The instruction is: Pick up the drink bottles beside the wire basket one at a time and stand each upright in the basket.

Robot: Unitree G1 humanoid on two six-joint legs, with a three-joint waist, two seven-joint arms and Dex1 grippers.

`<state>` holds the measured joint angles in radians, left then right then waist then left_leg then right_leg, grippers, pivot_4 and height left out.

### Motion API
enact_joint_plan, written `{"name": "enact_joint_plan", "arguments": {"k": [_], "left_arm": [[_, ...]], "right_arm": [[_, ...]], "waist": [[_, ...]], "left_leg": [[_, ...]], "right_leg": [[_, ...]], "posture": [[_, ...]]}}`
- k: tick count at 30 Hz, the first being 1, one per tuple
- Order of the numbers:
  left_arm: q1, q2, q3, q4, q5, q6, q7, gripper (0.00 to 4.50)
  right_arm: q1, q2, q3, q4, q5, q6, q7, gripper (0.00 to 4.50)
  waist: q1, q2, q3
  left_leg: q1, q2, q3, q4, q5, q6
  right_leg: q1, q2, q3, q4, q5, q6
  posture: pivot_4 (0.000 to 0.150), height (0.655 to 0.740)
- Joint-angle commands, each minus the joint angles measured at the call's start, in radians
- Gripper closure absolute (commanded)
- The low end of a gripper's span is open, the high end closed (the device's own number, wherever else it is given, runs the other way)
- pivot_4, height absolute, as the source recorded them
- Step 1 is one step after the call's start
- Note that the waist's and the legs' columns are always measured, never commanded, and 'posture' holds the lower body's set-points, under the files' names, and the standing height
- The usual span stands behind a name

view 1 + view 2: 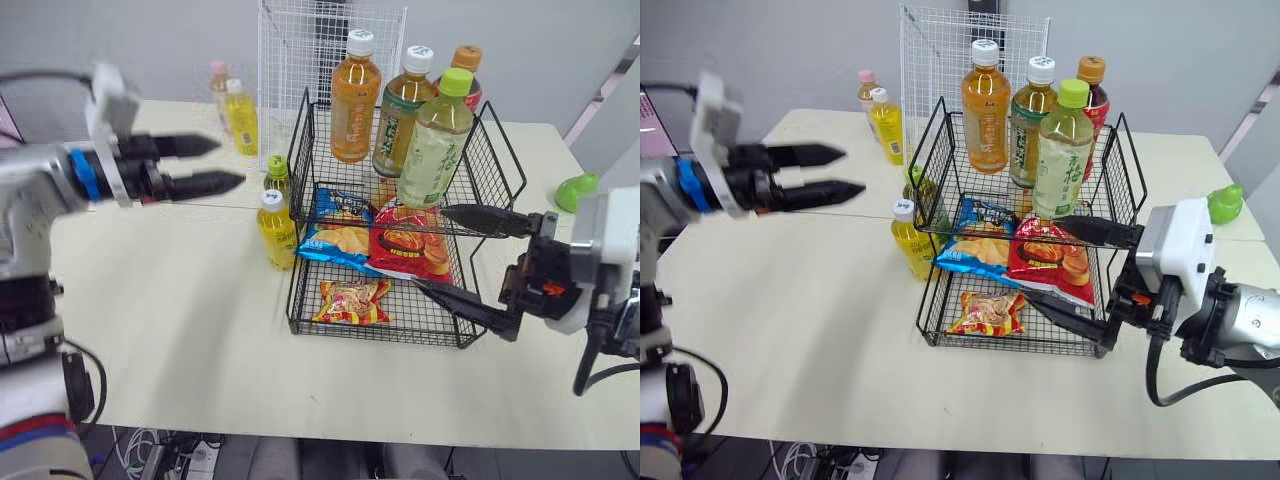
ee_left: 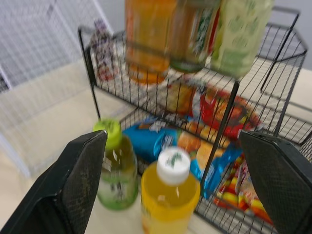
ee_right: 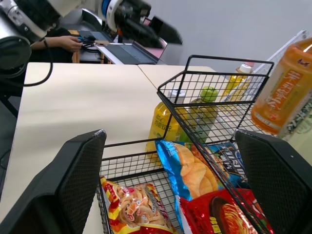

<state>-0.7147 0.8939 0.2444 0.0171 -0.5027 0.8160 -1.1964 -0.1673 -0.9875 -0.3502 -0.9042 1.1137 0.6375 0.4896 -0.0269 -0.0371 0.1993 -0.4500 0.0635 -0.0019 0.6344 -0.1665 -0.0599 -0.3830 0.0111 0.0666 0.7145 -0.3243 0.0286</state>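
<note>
Four tall plastic drink bottles (image 1: 355, 100) upright in black wire basket (image 1: 292, 295) top tier, mid-surface. Yellow white-capped bottle (image 1: 276, 228) and green lime-capped bottle (image 1: 277, 177) wait just beside basket. Left gripper (image 1: 230, 163), right gripper (image 1: 430, 248): fingers parted, empty.

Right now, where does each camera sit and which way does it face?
Head eyes: on the head, looking forward and down at the wire basket; left gripper and right gripper both show, open.
Left wrist: on the left arm, facing the yellow bottle and green-capped bottle beside the basket, between its own fingers.
Right wrist: on the right arm, facing the basket's blue chip bag, between its own fingers.
Shared: both wrist views catch the yellow bottle.
</note>
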Motion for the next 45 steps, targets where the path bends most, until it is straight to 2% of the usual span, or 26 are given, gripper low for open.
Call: {"name": "enact_joint_plan", "arguments": {"k": [1,7,12,19,26,29,35,38,45], "left_arm": [[0.067,-0.027,0.021,-0.103,-0.013,-0.079,0.05,0.04],[0.122,-0.122,-0.022,-0.122,0.018,-0.173,0.163,0.04],[0.118,-0.151,-0.069,-0.106,0.05,-0.224,0.206,0.04],[0.102,-0.251,-0.11,-0.11,0.068,-0.232,0.33,0.04],[0.095,-0.295,-0.115,-0.09,0.079,-0.232,0.403,0.04],[0.093,-0.297,-0.118,-0.084,0.073,-0.228,0.4,0.62],[0.094,-0.289,-0.127,-0.08,0.067,-0.221,0.396,2.39],[0.097,-0.283,-0.13,-0.082,0.064,-0.221,0.393,2.94],[0.101,-0.269,-0.122,-0.079,0.041,-0.212,0.373,2.99]], "right_arm": [[0.039,-0.004,-0.007,-0.063,-0.023,0.0,-0.03,0.0],[0.094,0.002,-0.023,-0.118,0.016,0.0,-0.115,0.0],[0.096,-0.013,-0.029,-0.122,0.044,-0.003,-0.148,0.0],[0.076,-0.02,-0.019,-0.112,0.049,-0.011,-0.165,0.0],[0.059,-0.018,-0.008,-0.108,0.048,-0.011,-0.176,0.0],[0.054,-0.016,-0.004,-0.106,0.048,-0.012,-0.18,0.0],[0.044,-0.014,0.002,-0.104,0.053,-0.014,-0.19,0.0],[0.045,-0.013,0.002,-0.105,0.057,-0.015,-0.194,0.0],[0.042,-0.008,0.009,-0.104,0.059,-0.018,-0.202,0.0]], "waist": [[0.004,-0.001,0.0],[0.003,-0.002,-0.001],[-0.001,-0.002,-0.001],[0.001,-0.002,-0.001],[0.003,-0.002,-0.001],[0.003,-0.002,-0.001],[0.001,-0.002,-0.001],[0.0,-0.002,-0.001],[-0.001,-0.002,-0.001]], "left_leg": [[0.0,0.0,0.0,0.0,0.0,0.0],[0.001,-0.001,0.0,0.001,0.0,0.0],[0.002,-0.001,0.0,0.001,0.0,0.0],[0.002,-0.001,0.0,0.002,0.0,0.0],[0.002,-0.001,-0.001,0.003,0.0,0.0],[0.002,-0.001,-0.001,0.003,0.0,0.0],[0.002,-0.001,-0.001,0.005,0.0,0.0],[0.005,-0.001,0.0,0.005,0.0,0.0],[0.009,0.0,0.001,0.004,0.0,0.0]], "right_leg": [[0.0,0.0,0.0,0.0,0.0,0.0],[0.002,0.0,0.0,0.0,0.0,0.0],[0.002,0.001,0.001,0.0,0.0,0.0],[0.003,0.001,0.001,0.0,0.0,0.0],[0.003,0.001,0.0,0.0,0.0,0.0],[0.004,0.001,0.0,0.0,0.0,0.001],[0.004,0.002,0.0,0.0,0.0,0.001],[0.006,0.002,0.001,0.0,0.0,0.002],[0.01,0.002,0.002,0.0,-0.001,0.003]], "posture": [[0.15,0.736],[0.15,0.736],[0.15,0.736],[0.15,0.736],[0.15,0.736],[0.15,0.736],[0.15,0.736],[0.15,0.736],[0.15,0.736]]}}
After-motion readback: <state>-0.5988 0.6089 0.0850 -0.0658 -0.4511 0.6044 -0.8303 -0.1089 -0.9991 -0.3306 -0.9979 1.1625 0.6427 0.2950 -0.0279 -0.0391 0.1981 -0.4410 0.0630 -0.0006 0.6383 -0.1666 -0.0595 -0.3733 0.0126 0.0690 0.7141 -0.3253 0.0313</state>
